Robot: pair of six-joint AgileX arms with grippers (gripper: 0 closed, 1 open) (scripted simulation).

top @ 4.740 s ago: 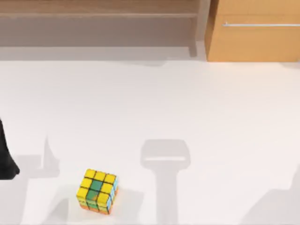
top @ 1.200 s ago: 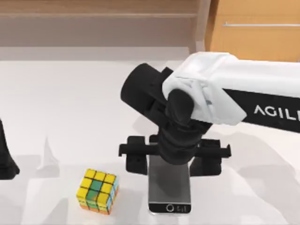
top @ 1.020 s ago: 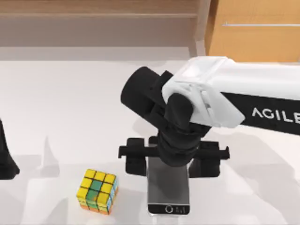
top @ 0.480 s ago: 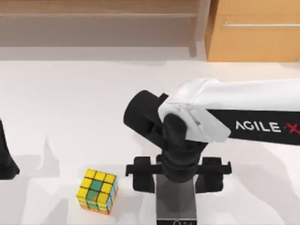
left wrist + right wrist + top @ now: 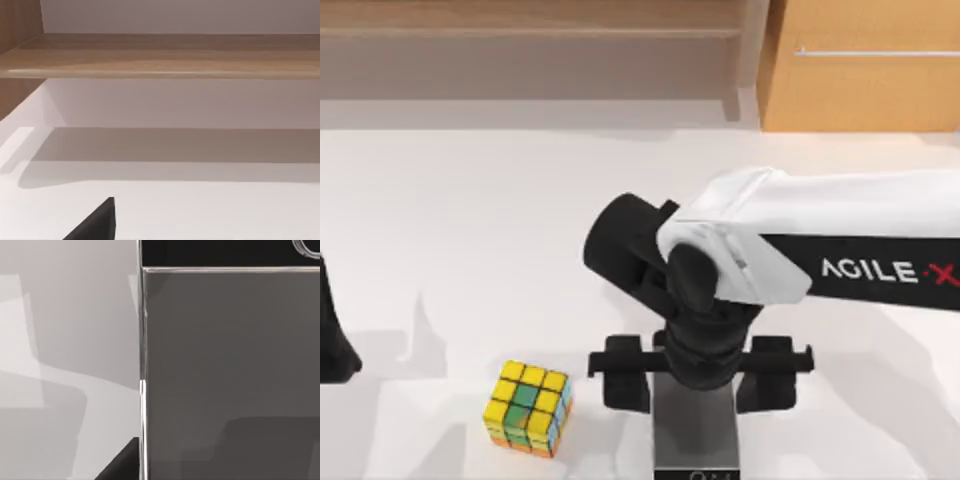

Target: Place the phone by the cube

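Holding the phone point(image 5: 695, 432) flat-faced under its wrist, my right gripper point(image 5: 698, 372) is working low at the near edge of the table point(image 5: 520, 230), a little right of centre in the top view. Its two dark fingers are sitting on either long side of the phone, and I am judging them clenched on it, since the phone's upper end is disappearing between them. The phone's long axis is running toward and away from the near edge, with the home-button end pointing at that edge and partly cut off there. In the right wrist view the grey screen point(image 5: 230, 370) is lying right under the camera, black bezel across its far end.

The cube point(image 5: 528, 407) is resting on the table to the left of the phone, near but apart, with a strip of bare table between them. So the cube is lying off the phone's long left side, square to the phone's length, and the right arm is much the nearer one. I am judging that any remaining move is a short sideways shift leftward or simply a release.

My left gripper point(image 5: 332, 340) is parked at the table's left edge
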